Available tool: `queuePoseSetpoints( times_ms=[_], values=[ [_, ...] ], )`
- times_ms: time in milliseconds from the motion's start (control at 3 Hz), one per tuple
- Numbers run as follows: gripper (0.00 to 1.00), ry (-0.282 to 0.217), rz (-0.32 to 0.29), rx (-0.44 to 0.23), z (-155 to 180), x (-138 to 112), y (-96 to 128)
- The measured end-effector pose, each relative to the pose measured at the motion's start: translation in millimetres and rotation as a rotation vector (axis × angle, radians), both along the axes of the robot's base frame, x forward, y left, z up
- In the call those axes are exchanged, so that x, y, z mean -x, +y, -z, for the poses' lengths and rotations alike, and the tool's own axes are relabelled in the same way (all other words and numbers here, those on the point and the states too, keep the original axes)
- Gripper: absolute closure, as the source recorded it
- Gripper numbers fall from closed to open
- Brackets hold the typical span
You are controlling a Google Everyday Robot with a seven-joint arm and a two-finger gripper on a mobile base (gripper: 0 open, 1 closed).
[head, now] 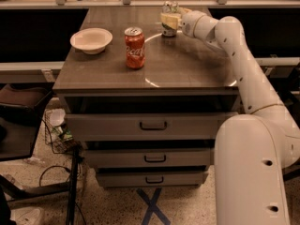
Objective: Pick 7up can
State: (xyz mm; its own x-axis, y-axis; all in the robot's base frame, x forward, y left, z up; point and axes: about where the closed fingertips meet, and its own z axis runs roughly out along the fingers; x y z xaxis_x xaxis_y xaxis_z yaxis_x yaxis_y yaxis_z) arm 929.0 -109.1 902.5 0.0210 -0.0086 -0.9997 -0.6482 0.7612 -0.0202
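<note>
One bulky white robot arm [246, 74] fills the right side. It rises from a rounded white base [253, 172] at the lower right, which the frame edge cuts off, and reaches leftward over the far right part of the tabletop.

Next in size is the grey-brown wood-grain cabinet [187, 69]. Three pale drawers [117, 125] are stacked under its flat top, each with a dark handle, and the lowest is partly in shadow. On the speckled floor in front lies a blue tape cross [152, 209], cut off at the bottom edge. Left of the cabinet, what looks like a dark seat [18, 125] and a tangle of wire and clutter [58, 131] are dim and hard to make out.

On the top, towards the left rear, sits a round, shallow white bowl [91, 40]. Just right of it, not touching, a red cola can [134, 47] stands upright with its silver top showing.

Farther back and to the right, near the far edge, stands the small pale silvery 7up can [169, 7]. It is upright, and its dark foot seems to rest on the tabletop. The gripper [170, 20], pale yellowish at its end, sits right at this can and covers its middle band. Only the can's top and lowest part show, and its lettering is hidden. Whether the jaws are clamped on the can or merely around it cannot be told.
</note>
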Motion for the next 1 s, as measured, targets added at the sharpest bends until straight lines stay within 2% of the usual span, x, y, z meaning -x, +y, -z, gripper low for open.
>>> queuePoseSetpoints(
  times_ms=[667,1000],
  values=[
    [1.00,0.033,-0.010,0.044,-43.4,14.5,-15.8],
    [1.00,0.028,-0.002,0.057,-75.2,28.2,-36.3]
  ],
)
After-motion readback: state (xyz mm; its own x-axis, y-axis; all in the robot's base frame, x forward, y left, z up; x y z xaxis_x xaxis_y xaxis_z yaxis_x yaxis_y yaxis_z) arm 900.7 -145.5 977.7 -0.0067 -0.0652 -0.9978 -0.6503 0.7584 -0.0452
